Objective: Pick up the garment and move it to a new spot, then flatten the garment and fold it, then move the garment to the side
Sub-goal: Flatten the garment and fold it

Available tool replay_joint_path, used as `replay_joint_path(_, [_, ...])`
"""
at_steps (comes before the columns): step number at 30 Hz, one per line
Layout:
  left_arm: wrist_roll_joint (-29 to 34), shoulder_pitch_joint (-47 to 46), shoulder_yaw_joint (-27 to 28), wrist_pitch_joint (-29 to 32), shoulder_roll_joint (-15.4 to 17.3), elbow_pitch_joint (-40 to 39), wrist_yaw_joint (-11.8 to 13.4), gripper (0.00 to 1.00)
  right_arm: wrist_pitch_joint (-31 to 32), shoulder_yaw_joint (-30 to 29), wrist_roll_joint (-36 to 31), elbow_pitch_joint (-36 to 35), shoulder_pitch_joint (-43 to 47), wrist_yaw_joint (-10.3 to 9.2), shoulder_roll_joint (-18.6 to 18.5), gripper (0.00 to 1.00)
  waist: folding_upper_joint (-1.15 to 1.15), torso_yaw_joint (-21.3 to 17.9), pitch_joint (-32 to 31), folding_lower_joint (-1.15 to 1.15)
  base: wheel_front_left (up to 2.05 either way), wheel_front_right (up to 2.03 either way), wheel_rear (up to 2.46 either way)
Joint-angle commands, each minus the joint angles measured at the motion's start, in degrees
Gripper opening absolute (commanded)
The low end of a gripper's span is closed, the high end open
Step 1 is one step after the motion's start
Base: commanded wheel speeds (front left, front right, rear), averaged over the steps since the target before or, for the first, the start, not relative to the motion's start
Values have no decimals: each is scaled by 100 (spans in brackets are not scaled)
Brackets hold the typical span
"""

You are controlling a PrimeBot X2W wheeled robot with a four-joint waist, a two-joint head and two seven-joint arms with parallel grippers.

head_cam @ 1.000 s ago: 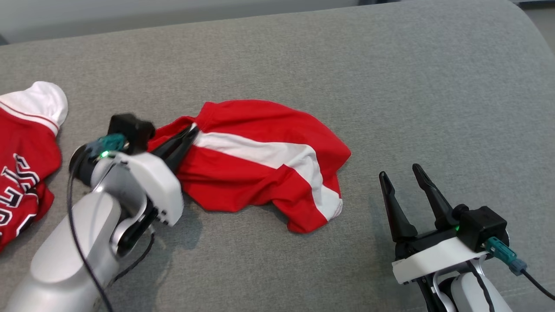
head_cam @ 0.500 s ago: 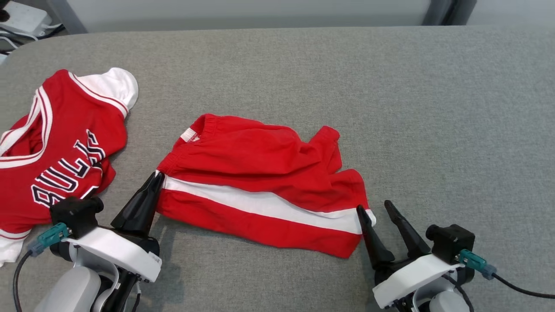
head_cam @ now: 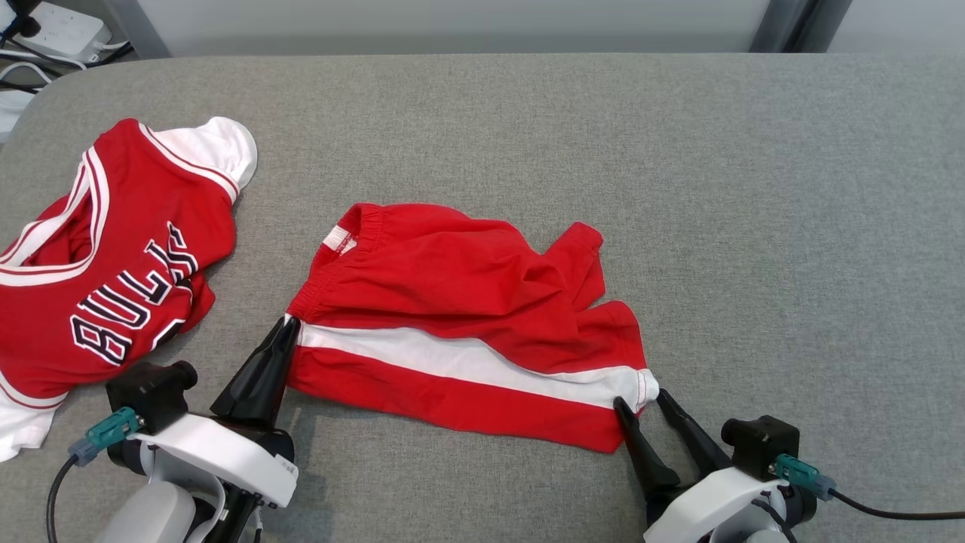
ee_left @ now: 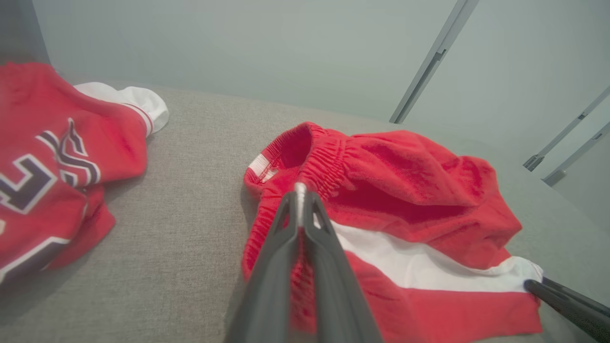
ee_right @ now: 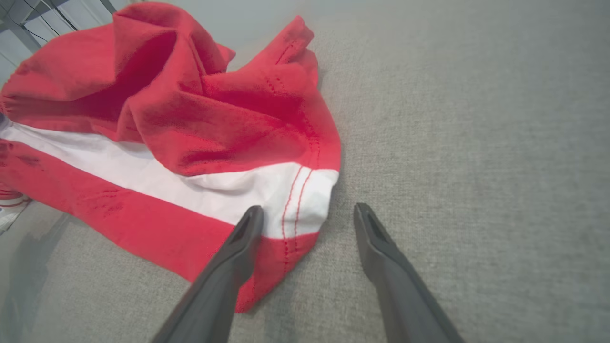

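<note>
Red shorts (head_cam: 452, 302) with a white side stripe lie partly spread on the grey surface, the upper leg bunched in folds. My left gripper (head_cam: 286, 326) is shut on the waistband end of the shorts (ee_left: 381, 190), the fabric pinched between its fingers (ee_left: 298, 209). My right gripper (head_cam: 641, 400) is open at the hem end, its fingers straddling the white hem corner (ee_right: 305, 195); one finger (ee_right: 248, 224) rests on the fabric, the other (ee_right: 367, 224) on bare surface. That right gripper's fingertip (ee_left: 531, 286) also touches the hem in the left wrist view.
A red and white basketball jersey (head_cam: 105, 256) with lettering lies at the left, close to my left arm. The grey padded surface (head_cam: 754, 188) has wide bare room to the right and behind. Cables and a power strip (head_cam: 53, 30) sit beyond its back-left corner.
The camera has shifted. The shorts went from a crumpled heap to a stretched-out lie. My left gripper drew the waistband toward me; my right gripper moved in to the hem corner.
</note>
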Motion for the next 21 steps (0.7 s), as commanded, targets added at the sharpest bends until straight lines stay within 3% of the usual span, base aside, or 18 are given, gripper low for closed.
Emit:
replay_joint_path(1, [8,-177,202,-70,168,-80,21,0,-60,148,9,-78,-92,0,26,73,0,9,-4,0,0,0,0])
replay_joint_path(3, [18,-188,173,-67,151,-64,20,0,-60,158,0,-24,-123,0,26,49,0,24,-15,0,0,0,0])
replay_joint_path(6, [17,-182,138,-63,131,-50,18,0,-60,175,-24,44,-175,0,26,24,0,35,-27,0,0,0,0])
replay_joint_path(7, [17,-178,127,-62,128,-50,18,0,-60,182,-27,58,-191,0,26,3,0,38,-28,0,0,0,0])
replay_joint_path(13, [49,-164,150,-111,133,-124,19,0,-60,-65,-264,-117,-213,0,21,0,0,44,-53,0,0,0,0])
replay_joint_path(17, [-52,-171,342,-205,68,-493,-111,0,-60,-679,-403,-658,-229,0,3,0,0,-9,-93,0,0,0,0])
replay_joint_path(21, [-535,-242,582,-234,-61,-1040,-247,0,-60,-1122,-487,-1311,-347,0,-63,0,0,-92,-169,0,0,0,0])
